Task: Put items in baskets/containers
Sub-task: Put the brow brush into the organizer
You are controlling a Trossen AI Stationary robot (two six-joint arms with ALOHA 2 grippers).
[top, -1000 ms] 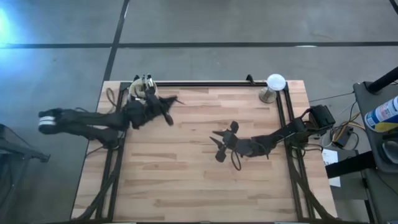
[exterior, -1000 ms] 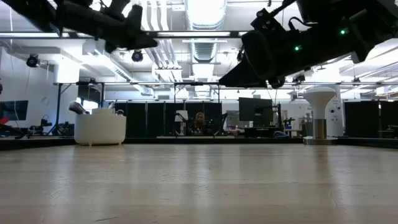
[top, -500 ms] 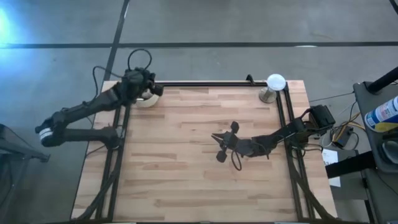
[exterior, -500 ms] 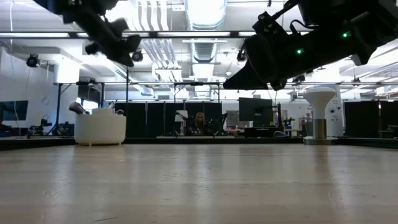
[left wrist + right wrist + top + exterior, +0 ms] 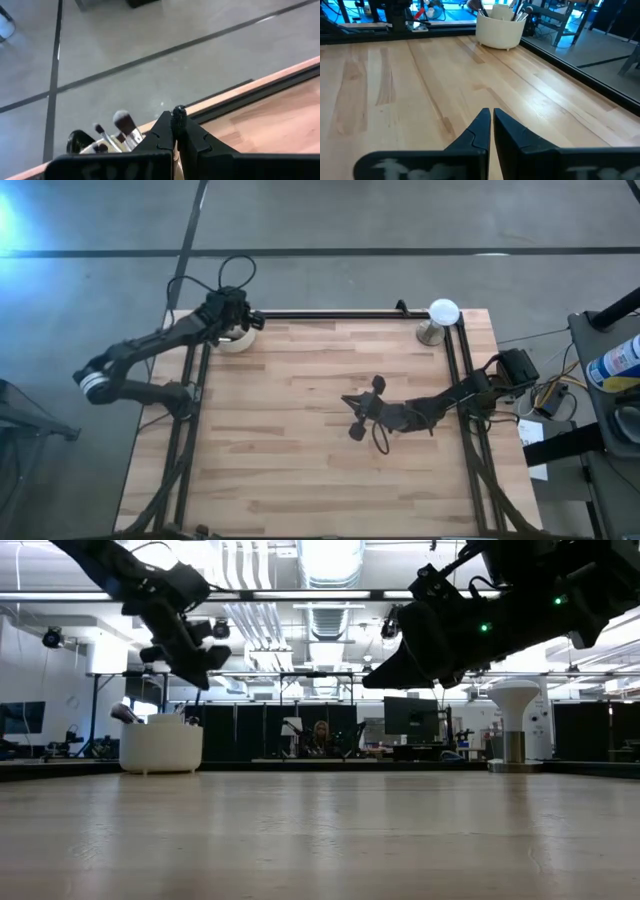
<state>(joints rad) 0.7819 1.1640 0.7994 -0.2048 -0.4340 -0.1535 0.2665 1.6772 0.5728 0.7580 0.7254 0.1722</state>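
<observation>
The cream cup (image 5: 234,340) stands at the table's far left corner with several brushes upright in it; it also shows in the low view (image 5: 160,747), the left wrist view (image 5: 95,146) and the right wrist view (image 5: 500,27). My left gripper (image 5: 248,320) hangs above the cup's far side (image 5: 205,658), shut on a brush whose dark head (image 5: 178,112) sticks out past the fingertips. My right gripper (image 5: 347,402) is shut and empty (image 5: 491,114), above the middle of the table. My left gripper pinches a brush between its two fingers, which lie along it. Only the dark head (image 5: 178,114) shows beyond the fingertips, and a pale strip (image 5: 174,152) shows in the slit between them. The brush is lifted clear above the cup.
A white dome on a metal stand (image 5: 441,315) stands at the far right corner. A dark rail (image 5: 330,313) runs along the far edge, and dark frame bars (image 5: 185,430) run along the left and right sides. Bare wood (image 5: 300,470) lies across the middle and near side.
My left gripper has swung from over the table just right of the cup toward the far left corner, and now hangs above the cup at the far edge, a little lower than half a second ago. It stays shut.
</observation>
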